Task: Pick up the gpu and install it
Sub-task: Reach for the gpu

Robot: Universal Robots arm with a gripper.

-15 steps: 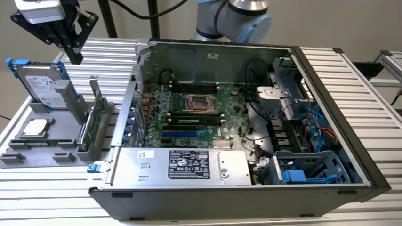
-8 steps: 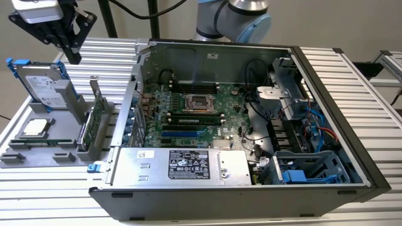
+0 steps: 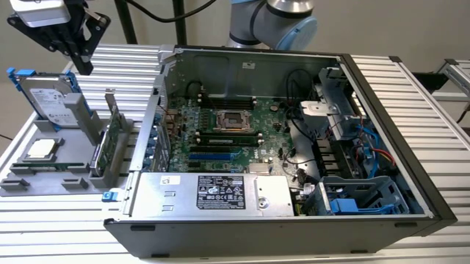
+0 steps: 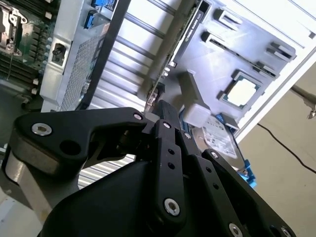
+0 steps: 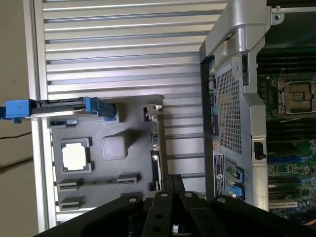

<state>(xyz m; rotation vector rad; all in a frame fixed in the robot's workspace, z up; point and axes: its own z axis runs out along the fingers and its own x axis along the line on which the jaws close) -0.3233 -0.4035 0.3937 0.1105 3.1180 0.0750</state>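
Gpu point(image 3: 108, 144) upright in tray point(image 3: 16, 185), hard drive point(image 3: 53, 104) beside

The arm point(image 3: 283, 19) shows as a thick silver joint with a pale blue cap at the top of the exterior view, right of centre. At the exterior view's upper left hangs the pincer point(image 3: 83, 65), pointing down and tilted slightly toward the exterior view's right, with nothing in it. A pale grey wrist block point(image 3: 41, 12) sits above it. Its black linkage bars point(image 3: 52, 33) spread into a diamond and taper to a narrow tip, the two fingers drawn together with no gap showing. In the second wrist view the pincer point(image 4: 160, 109) appears as bolted black bars converging to one closed point; in the first wrist view the pincer point(image 5: 173, 181) looks the same, gripping nothing.
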